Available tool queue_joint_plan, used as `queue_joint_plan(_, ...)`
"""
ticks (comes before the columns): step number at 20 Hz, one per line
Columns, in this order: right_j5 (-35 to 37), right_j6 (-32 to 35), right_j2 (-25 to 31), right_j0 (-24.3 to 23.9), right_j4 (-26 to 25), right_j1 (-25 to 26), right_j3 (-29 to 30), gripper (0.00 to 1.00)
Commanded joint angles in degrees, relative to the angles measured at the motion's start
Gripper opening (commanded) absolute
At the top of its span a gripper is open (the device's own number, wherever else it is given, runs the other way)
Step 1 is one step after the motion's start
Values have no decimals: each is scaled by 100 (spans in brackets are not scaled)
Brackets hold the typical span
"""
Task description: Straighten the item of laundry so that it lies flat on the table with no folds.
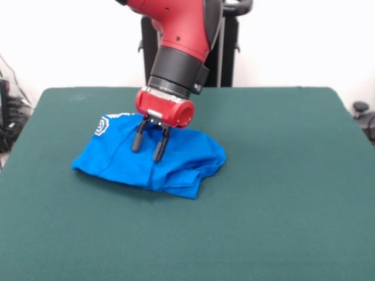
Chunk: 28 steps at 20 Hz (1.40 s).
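From the front, the shirt [149, 161] lay bunched and folded left of centre on the table [281, 193], soft, light and limp, best pinched at an outer hem, while the gripper [150, 146] hung spread and seemingly empty just above its middle.

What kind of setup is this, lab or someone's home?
Most likely a robotics lab or test cell: a red and black arm's gripper works over a blue T-shirt on a green felt table, with plain white walls and loose cables at the edges.
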Motion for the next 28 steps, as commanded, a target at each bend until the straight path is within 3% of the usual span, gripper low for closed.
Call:
queue_joint_plan(1, 361, 417, 728, 90, 187, 192, 311, 100)
queue_joint_plan(23, 70, 421, 604, 233, 497, 658, 93, 100)
queue_joint_plan(24, 115, 402, 559, 278, 524, 668, 86, 0)
queue_joint_plan(28, 301, 431, 673, 172, 424, 476, 180, 0)
